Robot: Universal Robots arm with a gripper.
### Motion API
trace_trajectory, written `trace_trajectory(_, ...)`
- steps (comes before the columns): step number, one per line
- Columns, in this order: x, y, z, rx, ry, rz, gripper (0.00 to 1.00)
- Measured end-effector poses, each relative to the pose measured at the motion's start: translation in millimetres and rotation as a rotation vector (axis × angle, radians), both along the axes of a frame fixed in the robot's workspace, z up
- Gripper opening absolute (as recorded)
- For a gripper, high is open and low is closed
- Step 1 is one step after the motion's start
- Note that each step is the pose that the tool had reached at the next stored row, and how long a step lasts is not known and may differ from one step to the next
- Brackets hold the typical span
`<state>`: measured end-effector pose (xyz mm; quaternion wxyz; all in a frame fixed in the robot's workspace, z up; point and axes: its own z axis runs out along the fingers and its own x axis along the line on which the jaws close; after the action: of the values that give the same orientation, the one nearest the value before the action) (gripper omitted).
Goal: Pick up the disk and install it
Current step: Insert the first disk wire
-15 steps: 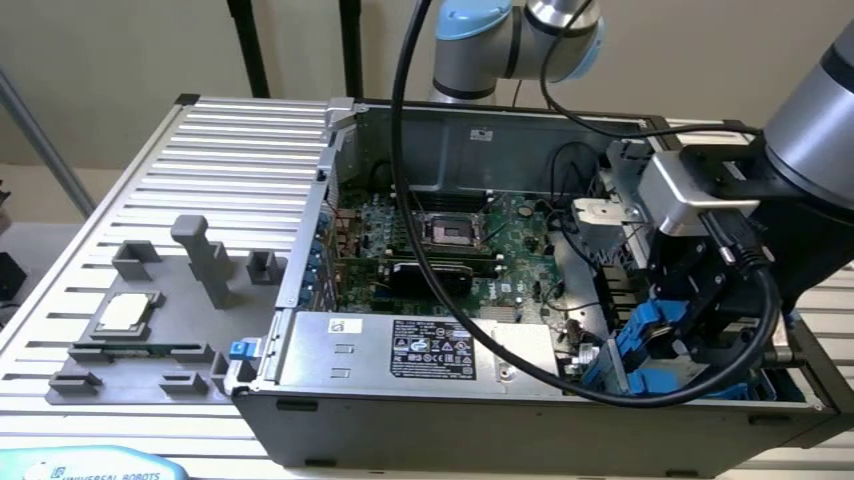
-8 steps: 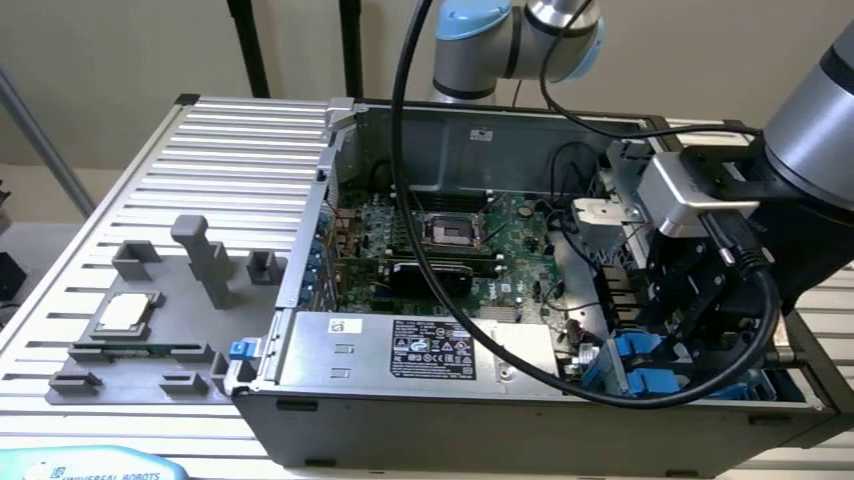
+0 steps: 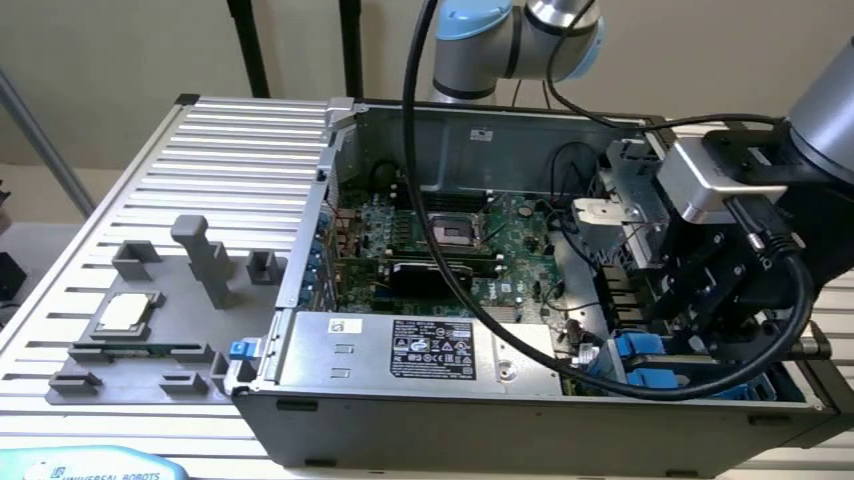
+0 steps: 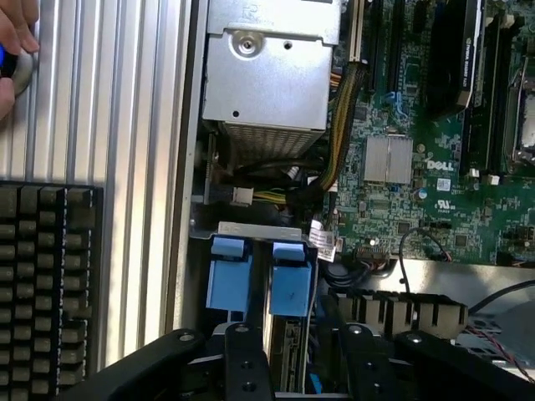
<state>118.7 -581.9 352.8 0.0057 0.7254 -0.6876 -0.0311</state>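
Note:
The disk [image 4: 291, 288] stands on edge in the drive bay at the computer case's corner, its bright blue frame towards the wrist camera and its grey metal edge running down between my fingers. My gripper [image 4: 298, 336] straddles it, open, with a dark gap between the disk and one black finger [image 4: 355, 355]. The other finger [image 4: 242, 355] sits close against the disk's side. In the exterior view the gripper [image 3: 694, 335] hangs over the blue frames [image 3: 650, 358] at the case's front corner on the exterior view's right.
A second blue-framed drive [image 4: 227, 282] sits in the neighbouring slot. The silver power supply box [image 3: 427, 350], cables and motherboard [image 3: 461, 235] fill the open case [image 3: 334, 150]. A grey fixture with a square chip [image 3: 124, 314] lies on the ribbed table. A hand [image 4: 10, 50] and a black gridded block [image 4: 46, 284] are beside the case.

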Motion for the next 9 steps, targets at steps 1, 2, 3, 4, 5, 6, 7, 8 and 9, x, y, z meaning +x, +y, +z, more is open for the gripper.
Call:
trace_trajectory(1,0.8,0.0,3.1,-0.0001,0.0005,0.0,0.38)
trace_trajectory(2,1.5,0.1,6.8,0.0,0.001,0.0,0.38)
trace_trajectory(3,2.2,0.2,11.0,0.0001,0.0016,0.0,0.38)
trace_trajectory(4,3.1,0.3,15.3,-0.0001,0.0021,0.0,0.38)
trace_trajectory(5,3.9,0.4,19.5,0.0,0.0025,0.0,0.38)
trace_trajectory(6,4.8,0.6,23.8,0.0,0.003,0.0,0.38)
trace_trajectory(7,5.9,0.7,27.8,0.0001,0.0034,0.0,0.38)
trace_trajectory(8,7.2,1.0,31.6,0.0001,0.0038,0.0,0.38)
trace_trajectory(9,9.0,1.5,35.0,0.0001,0.0044,0.0,0.38)
